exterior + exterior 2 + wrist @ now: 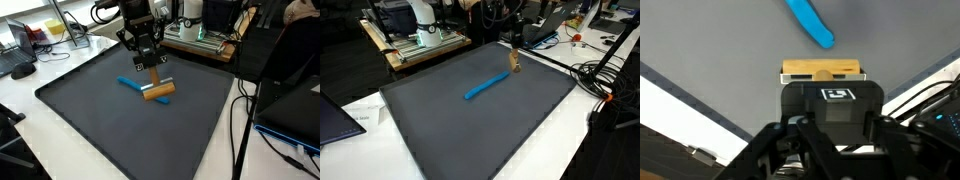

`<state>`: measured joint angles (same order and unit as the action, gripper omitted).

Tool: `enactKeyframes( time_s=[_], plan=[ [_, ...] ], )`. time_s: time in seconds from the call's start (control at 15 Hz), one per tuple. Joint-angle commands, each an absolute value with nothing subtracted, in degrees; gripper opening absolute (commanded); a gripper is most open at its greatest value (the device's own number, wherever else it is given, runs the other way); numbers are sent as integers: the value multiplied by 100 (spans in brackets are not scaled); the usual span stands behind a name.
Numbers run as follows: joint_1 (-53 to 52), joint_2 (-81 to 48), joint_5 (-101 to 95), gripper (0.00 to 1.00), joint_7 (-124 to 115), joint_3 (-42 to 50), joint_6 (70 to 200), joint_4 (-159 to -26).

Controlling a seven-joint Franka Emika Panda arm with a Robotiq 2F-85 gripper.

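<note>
Gripper (151, 67) jaws are pinched shut on the narrow upper part of a wooden roller (157, 92). The roller hangs high over the grey mat (90, 120), towards its far edge, just beside one end of the blue stick (128, 83). So thin a grip could let the block twist loose, or swing it into the stick.

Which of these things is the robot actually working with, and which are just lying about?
In use:
- hand, shut on the handle of the wooden tool
- blue roll of dough, beside the tool
- dark mat beneath both

Lying about:
- computer mouse
- cables
- laptop
</note>
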<state>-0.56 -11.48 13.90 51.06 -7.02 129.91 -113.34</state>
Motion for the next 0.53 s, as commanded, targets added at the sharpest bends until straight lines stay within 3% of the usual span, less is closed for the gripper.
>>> enactKeyframes(
  time_s=[0.0,0.47],
  plan=[
    [-155,-1188,1040,22,4245,-638,12683,-11008],
    [-407,-1446,56,22,2725,-688,11667,-10145]
  ],
)
